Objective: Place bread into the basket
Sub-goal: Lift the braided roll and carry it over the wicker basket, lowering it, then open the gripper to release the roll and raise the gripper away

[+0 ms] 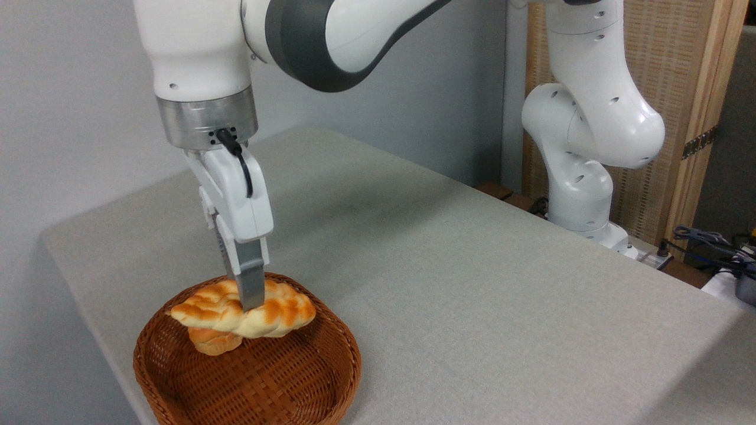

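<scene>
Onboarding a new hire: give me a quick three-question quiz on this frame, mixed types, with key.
1. True or false: the claw is shut on the loaf.
2. Where is the loaf?
A. flat on the table
B. held over the basket, with a bun beneath it
C. beside the arm's base
3. Fill in: the basket sits near the table's ____ corner (near-left or far-right).

Key: 1 true; 2 B; 3 near-left.
</scene>
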